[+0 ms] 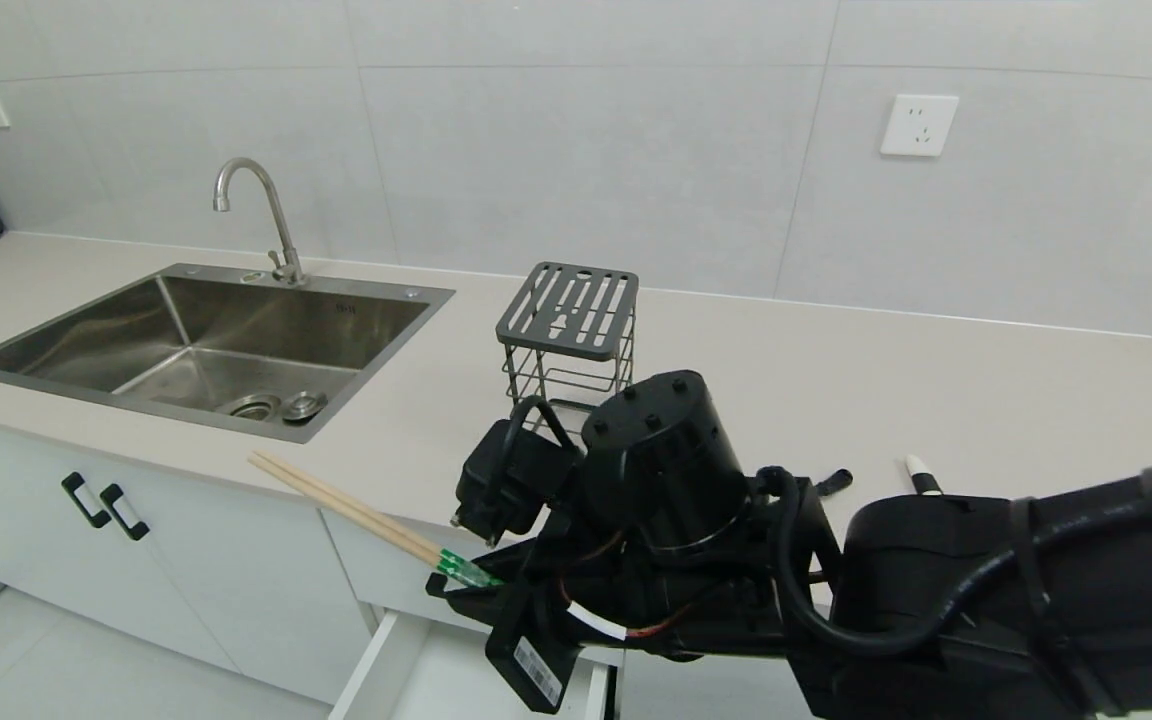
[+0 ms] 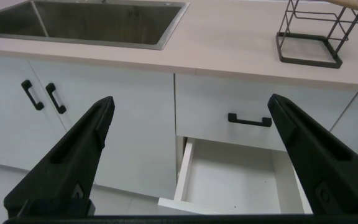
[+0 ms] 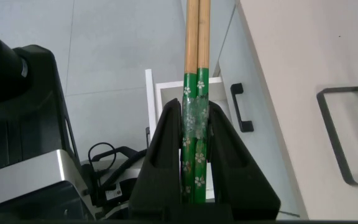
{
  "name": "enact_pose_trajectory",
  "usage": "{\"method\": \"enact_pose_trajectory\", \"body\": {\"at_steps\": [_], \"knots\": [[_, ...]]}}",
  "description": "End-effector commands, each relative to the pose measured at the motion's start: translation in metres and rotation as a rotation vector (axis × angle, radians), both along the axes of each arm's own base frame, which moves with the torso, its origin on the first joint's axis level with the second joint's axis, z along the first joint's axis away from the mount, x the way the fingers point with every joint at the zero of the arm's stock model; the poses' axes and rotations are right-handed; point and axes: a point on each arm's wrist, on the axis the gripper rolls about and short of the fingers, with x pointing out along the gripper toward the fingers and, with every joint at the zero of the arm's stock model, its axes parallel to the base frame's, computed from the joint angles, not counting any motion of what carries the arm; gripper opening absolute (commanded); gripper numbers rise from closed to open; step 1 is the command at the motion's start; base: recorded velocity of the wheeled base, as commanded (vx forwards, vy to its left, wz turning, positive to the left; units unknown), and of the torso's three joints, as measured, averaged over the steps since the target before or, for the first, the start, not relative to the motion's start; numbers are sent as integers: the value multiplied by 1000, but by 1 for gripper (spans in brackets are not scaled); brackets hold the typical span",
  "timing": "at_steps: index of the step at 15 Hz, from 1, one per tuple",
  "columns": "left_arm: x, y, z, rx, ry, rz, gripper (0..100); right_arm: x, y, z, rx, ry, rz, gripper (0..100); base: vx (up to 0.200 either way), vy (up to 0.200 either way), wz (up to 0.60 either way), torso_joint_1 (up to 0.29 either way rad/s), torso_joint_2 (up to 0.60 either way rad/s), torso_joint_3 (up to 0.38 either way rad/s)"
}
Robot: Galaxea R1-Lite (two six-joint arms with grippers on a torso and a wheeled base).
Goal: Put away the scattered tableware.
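Above open drawer [image 1: 376, 662], R end effector [image 1: 466, 576] clamped on chopsticks [image 1: 356, 506], tips toward sink [image 1: 391, 360], L end effector [image 2: 190, 102] apart.

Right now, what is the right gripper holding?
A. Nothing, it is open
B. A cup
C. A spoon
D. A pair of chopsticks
D: the right gripper is shut on the chopsticks, gripping the two wooden sticks at their green flowered ends.
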Motion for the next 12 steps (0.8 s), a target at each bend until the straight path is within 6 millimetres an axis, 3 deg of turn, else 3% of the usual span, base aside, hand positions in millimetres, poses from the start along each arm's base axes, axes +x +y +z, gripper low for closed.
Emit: {"method": "enact_pose_trajectory", "body": {"at_steps": [1, 9, 12], "knots": [[0, 0, 0, 0, 1, 0, 100, 5, 5, -12, -24, 14, -3, 0, 0, 0, 0, -134, 246, 115], [0, 0, 0, 0, 1, 0, 100, 6, 7, -17, -37, 18, -2, 0, 0, 0, 0, -249, 483, 237], [0, 0, 0, 0, 1, 0, 100, 6, 7, -18, -38, 19, -2, 0, 0, 0, 0, -115, 217, 110]]}}
